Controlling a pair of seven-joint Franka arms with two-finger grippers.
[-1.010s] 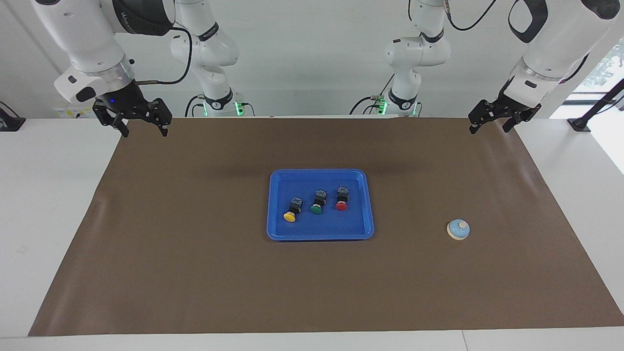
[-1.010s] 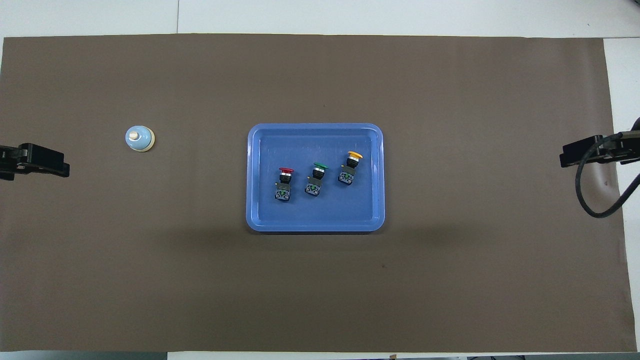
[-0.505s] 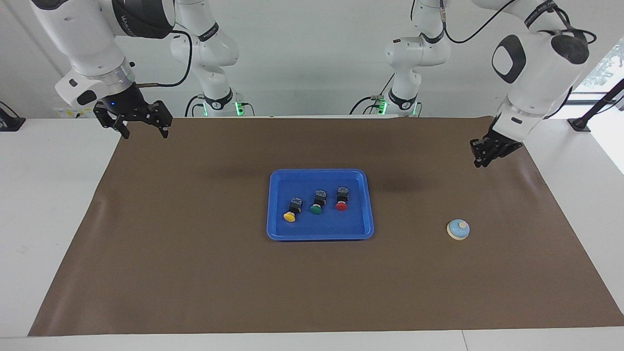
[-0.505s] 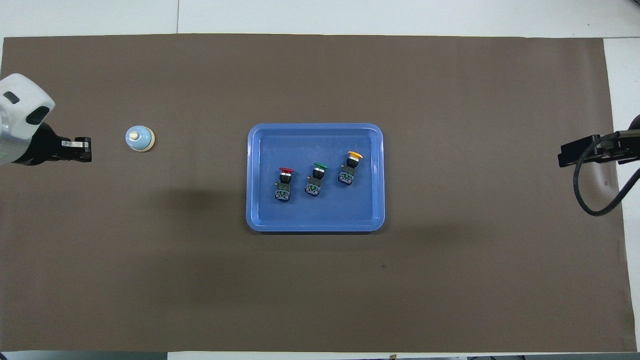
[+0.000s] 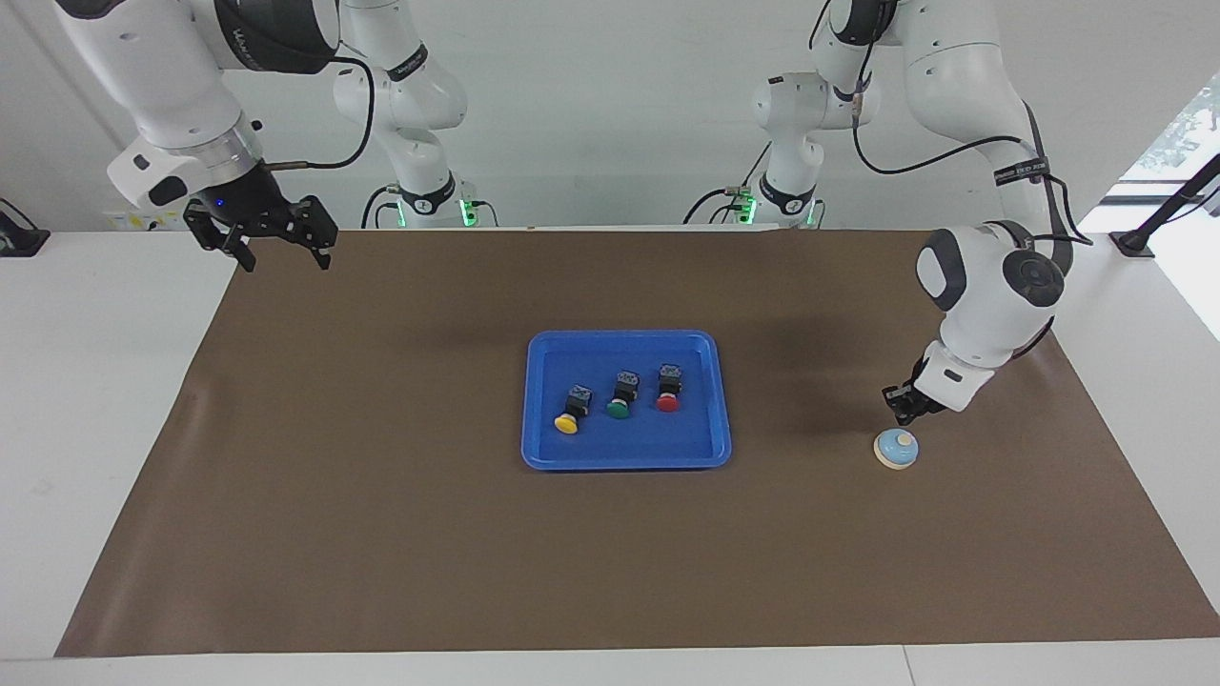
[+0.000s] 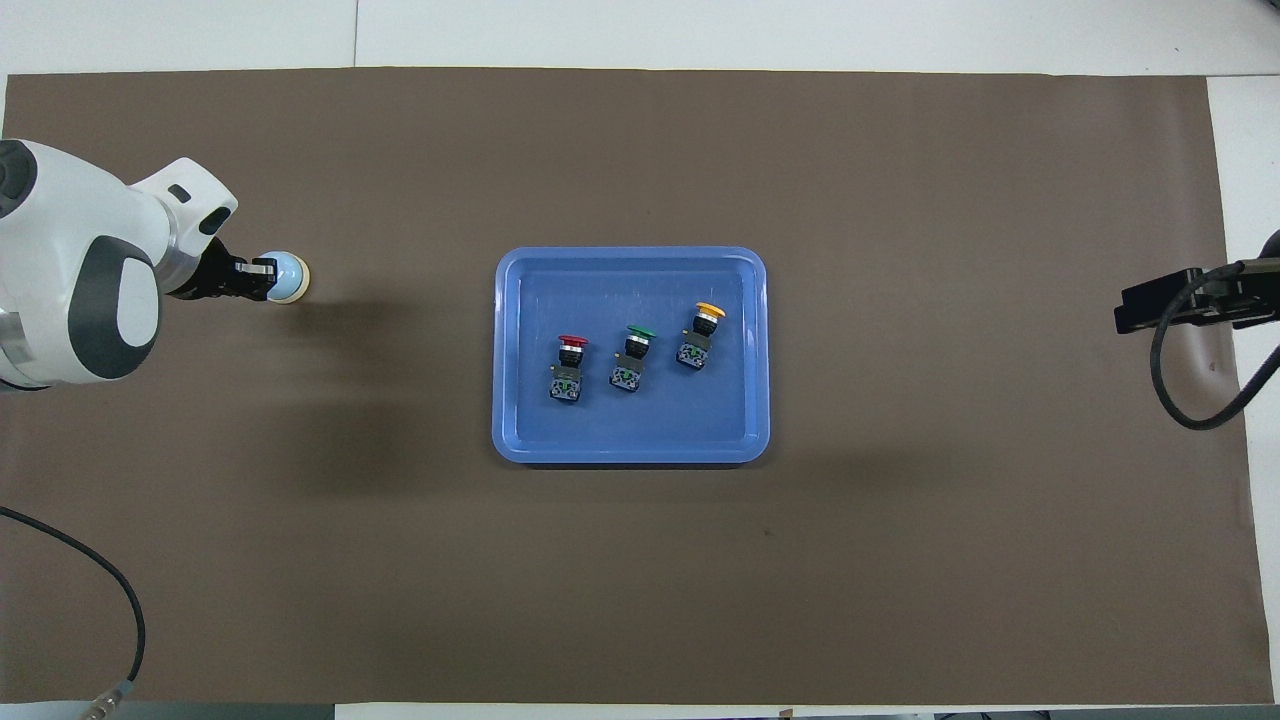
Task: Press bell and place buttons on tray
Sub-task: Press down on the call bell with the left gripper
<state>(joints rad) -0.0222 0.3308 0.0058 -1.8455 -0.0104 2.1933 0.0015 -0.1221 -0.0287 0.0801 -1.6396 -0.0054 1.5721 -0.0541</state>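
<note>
- The bell [image 5: 896,449] sits on the brown mat [image 5: 381,534] at the right of the facing view, lower than mid-height, well apart from the tray [image 5: 717,448]; in the overhead view it is at the left, above mid-height.
- It stands upright, its knob pointing straight up; being round, it has no long axis to line up with.
- The left pincer [image 5: 901,408] hangs just above the bell, a little toward the top of the facing view from it, so the bell lies below and slightly down-frame of the tips. Its fingertips are together and hold nothing. Judged from this, a short push downward is what the press needs; contact does not show yet.
- The left arm is by far the nearer one to the bell.
- The tray lies at the frame's centre with the three buttons [image 5: 620,398] already in it: yellow, green and red in a row, caps pointing toward the bottom of the facing view, each long axis running roughly up and down the frame.
- The right pincer [image 5: 276,250] waits at the upper left of the facing view, over the mat's corner, spread wide and empty.
</note>
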